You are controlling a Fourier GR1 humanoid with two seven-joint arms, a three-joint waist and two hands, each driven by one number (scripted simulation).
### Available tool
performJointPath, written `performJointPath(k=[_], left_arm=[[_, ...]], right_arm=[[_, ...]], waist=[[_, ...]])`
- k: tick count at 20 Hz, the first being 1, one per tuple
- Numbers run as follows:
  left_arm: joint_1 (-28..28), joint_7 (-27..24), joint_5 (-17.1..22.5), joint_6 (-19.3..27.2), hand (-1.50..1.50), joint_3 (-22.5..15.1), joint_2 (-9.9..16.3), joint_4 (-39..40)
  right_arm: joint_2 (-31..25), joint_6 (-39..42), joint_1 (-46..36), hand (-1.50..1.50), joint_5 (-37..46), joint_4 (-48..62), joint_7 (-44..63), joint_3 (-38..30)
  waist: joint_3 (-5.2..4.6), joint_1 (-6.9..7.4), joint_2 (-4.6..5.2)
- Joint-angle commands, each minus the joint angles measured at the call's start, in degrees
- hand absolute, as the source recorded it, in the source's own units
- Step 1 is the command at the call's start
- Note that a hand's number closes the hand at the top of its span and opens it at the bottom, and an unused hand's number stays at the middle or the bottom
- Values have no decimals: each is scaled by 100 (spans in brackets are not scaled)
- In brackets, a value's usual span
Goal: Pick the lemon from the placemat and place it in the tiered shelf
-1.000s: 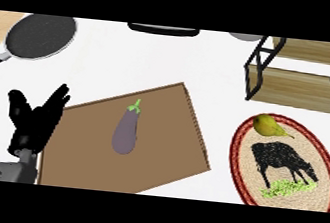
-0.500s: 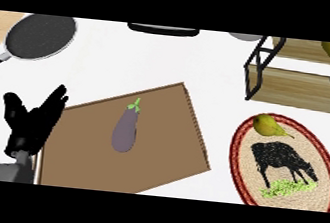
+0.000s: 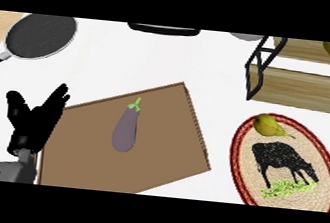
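Yellow-green pear [image 3: 267, 125] sits at the far edge of the woven placemat [image 3: 242, 156] just near the tiered shelf [image 3: 296, 86], so the resting, splayed-fingered left hand [image 3: 33, 118] far left risks grabbing the eggplant [image 3: 125, 130] instead.

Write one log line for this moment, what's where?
left hand: open, resting by cutting board | right hand: unseen | lemon: on tiered shelf | eggplant: on board | shelf: lemon placed

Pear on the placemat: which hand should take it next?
Probably the right, though it is out of view: the pear and tiered shelf sit at the robot's right, while the left hand rests open beside the cutting board.
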Motion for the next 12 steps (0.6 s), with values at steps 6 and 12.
performJointPath(k=[6,12], left_arm=[[-57,299,1,48,0,-12,-67,125],[15,213,7,-73,0,-11,-57,235]], right_arm=[[-1368,497,396,-150,-584,666,-23,-812],[-1748,1260,950,-150,-776,1054,-491,-995]], waist=[[-27,-35,35],[-21,21,67]])
